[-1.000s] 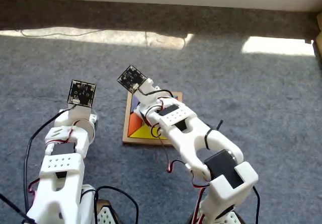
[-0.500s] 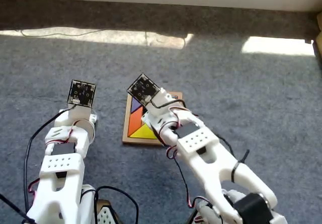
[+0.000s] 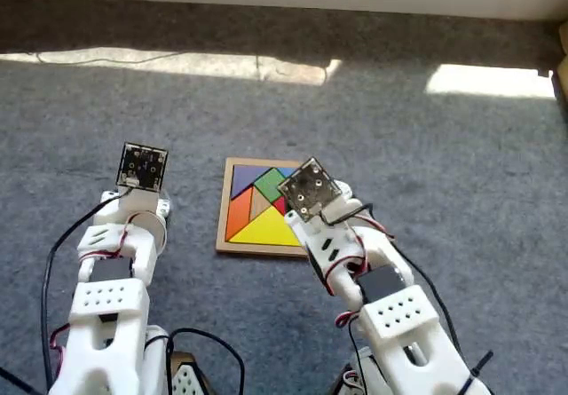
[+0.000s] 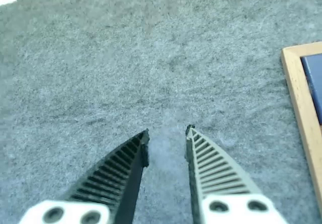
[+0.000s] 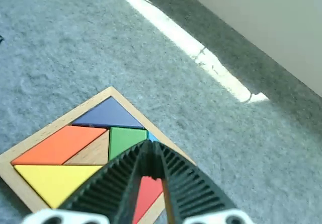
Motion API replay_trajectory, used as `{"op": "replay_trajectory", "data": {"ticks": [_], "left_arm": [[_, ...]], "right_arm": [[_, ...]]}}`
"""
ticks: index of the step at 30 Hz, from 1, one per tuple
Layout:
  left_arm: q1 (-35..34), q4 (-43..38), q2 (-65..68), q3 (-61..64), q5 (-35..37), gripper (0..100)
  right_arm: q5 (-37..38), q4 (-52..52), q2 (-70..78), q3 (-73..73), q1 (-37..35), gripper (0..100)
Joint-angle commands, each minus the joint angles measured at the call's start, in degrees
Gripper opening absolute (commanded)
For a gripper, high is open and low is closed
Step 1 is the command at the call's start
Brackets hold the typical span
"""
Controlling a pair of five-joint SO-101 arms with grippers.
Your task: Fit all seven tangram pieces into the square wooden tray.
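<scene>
The square wooden tray (image 3: 221, 235) lies on the grey carpet between the arms, filled with coloured pieces: blue (image 3: 241, 177), green (image 3: 269, 185), orange (image 3: 238, 216), tan (image 3: 257, 204), yellow (image 3: 262, 230) and red (image 3: 282, 207). The right arm's wrist hangs over the tray's right edge. In the right wrist view my right gripper (image 5: 150, 144) is shut and empty above the green piece (image 5: 126, 136) and red piece (image 5: 148, 193). My left gripper (image 4: 167, 132) is open over bare carpet, left of the tray's edge (image 4: 301, 113).
Grey carpet surrounds the tray on all sides. Sunlit strips (image 3: 177, 65) and a thin cable (image 3: 80, 56) lie at the back, near the wall. A cardboard box corner (image 3: 563, 62) shows at the far right.
The right arm has drawn back toward the near right, uncovering most of the tray. The left arm has stayed in place.
</scene>
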Motion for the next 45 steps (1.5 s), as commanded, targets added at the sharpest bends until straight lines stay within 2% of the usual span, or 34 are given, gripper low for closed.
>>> {"op": "replay_trajectory", "data": {"ticks": [1,8,11,16,21,24,28,35,42,45], "left_arm": [[0.75,0.09,-12.09,4.97,0.44,13],[0.84,1.76,-36.97,16.31,0.44,13],[1.01,12.40,-44.97,16.13,0.44,14],[3.03,23.03,-54.02,15.78,0.35,14],[4.00,24.18,-54.37,15.69,0.26,14],[4.18,24.26,-54.37,15.69,0.26,14],[6.64,24.44,-54.20,15.69,0.35,14],[7.08,25.32,-54.11,15.69,0.35,14],[7.52,25.32,-54.11,15.69,0.26,14],[8.40,26.29,-54.11,15.69,0.09,14]], "right_arm": [[0.44,0.22,-9.45,3.47,1.63,0.5],[0.44,0.31,-23.08,12.18,1.89,0.5],[0.44,0.31,-28.26,14.99,1.89,0.5],[0.44,0.40,-37.14,20.35,3.38,0.5],[0.53,0.84,-45.23,26.24,9.01,0.5],[0.62,8.66,-49.19,27.82,12.26,0.7],[0.44,15.25,-49.10,28.00,14.29,0.8],[0.35,28.35,-49.10,28.00,20.53,0.8],[0.18,43.56,-49.10,28.00,21.67,0.6],[-6.86,46.55,-49.10,28.00,21.67,0.6]]}}
